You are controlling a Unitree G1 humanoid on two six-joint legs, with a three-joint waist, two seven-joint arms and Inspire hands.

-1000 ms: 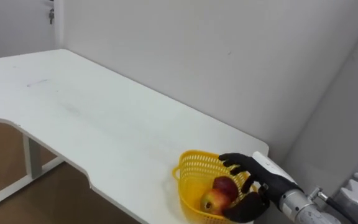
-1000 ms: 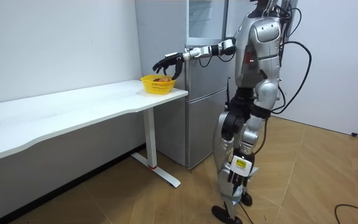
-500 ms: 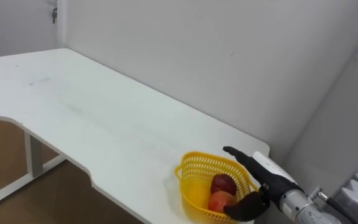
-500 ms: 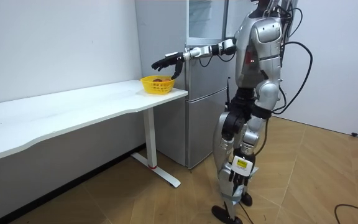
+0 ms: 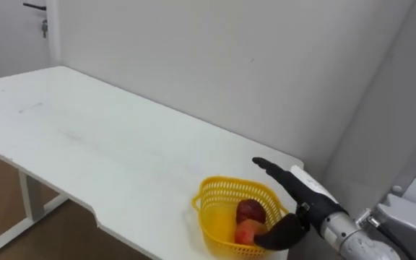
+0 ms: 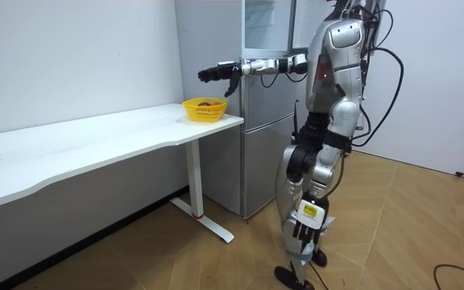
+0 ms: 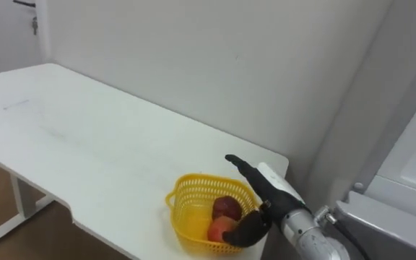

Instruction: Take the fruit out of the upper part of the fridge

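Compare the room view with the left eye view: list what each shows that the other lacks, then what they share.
Room view: the robot standing before the grey fridge. Left eye view: a door handle. Both: the wooden floor, the white table, the yellow basket with two red fruits near its end, the open right hand above it.

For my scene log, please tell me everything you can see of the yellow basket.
The yellow basket looks like slotted plastic, with an open top. It stands upright near the right end of the white table and holds two reddish fruits. The right robot hand, open, hovers over its right side, not touching it.
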